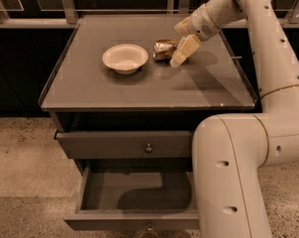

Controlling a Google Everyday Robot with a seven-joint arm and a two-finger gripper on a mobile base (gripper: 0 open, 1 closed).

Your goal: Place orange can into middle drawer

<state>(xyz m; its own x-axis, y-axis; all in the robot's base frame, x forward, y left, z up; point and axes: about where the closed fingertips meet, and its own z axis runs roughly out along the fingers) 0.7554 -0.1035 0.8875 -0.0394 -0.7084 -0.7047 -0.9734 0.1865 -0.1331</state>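
Note:
The orange can (163, 48) lies on its side on the grey tabletop (139, 90), just right of the cream-white bowl (124, 57). My gripper (181, 49) is low over the tabletop at the can's right end, right beside it; whether it touches the can does not show. The middle drawer (139, 195) is pulled out below the front of the cabinet and nothing lies in it. Its knob (149, 227) shows at the bottom edge of the view.
A shut drawer front with a round knob (148, 147) sits above the open drawer. My white arm (233, 172) fills the right side, in front of the cabinet's right part. A light grey railing runs behind the table. The floor is speckled.

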